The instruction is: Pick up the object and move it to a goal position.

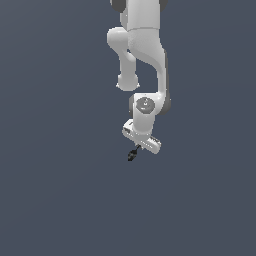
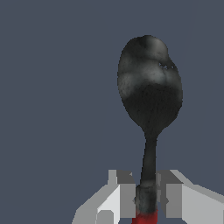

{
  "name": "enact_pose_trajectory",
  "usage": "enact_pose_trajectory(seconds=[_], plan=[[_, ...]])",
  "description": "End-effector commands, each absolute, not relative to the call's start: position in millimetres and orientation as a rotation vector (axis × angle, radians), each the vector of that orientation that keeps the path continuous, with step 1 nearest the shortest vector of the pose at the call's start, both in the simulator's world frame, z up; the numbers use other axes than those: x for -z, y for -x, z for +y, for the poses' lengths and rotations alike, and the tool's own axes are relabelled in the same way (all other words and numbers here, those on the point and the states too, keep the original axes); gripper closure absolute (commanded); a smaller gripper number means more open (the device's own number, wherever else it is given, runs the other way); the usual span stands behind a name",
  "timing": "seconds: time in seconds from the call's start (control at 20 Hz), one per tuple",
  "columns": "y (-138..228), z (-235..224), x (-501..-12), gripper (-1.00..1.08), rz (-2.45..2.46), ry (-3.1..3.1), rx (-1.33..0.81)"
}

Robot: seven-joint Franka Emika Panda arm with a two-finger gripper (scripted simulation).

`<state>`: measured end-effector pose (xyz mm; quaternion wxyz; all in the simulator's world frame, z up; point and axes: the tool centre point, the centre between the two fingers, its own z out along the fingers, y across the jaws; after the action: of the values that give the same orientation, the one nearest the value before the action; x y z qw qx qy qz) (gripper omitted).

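Note:
The object is a small spoon-like stick with a black rounded knob end (image 2: 150, 89) and a black shaft that shows plainly above my fingers, with a small red band at its base between them. My gripper (image 2: 146, 197) is shut on its shaft, one grey finger (image 2: 124, 194) on each side, the knob end pointing away from the wrist. In the exterior view the object (image 1: 132, 153) hangs as a tiny dark shape below the white gripper (image 1: 138, 145), near the middle of the view.
The white arm (image 1: 142, 55) comes down from the top of the exterior view. Behind it lies a plain grey-blue background (image 1: 50, 175). No goal marker shows in either view.

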<state>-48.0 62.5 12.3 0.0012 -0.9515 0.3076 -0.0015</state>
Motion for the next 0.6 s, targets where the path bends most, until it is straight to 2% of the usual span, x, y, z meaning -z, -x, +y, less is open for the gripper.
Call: enact_pose_trajectory(seconds=[0.0,0.55], plan=[[48.9,61.5,-10.9,1.08,0.968,2.988,0.001],[70.3,66.4,-22.5,1.08,0.968,2.988,0.001]])
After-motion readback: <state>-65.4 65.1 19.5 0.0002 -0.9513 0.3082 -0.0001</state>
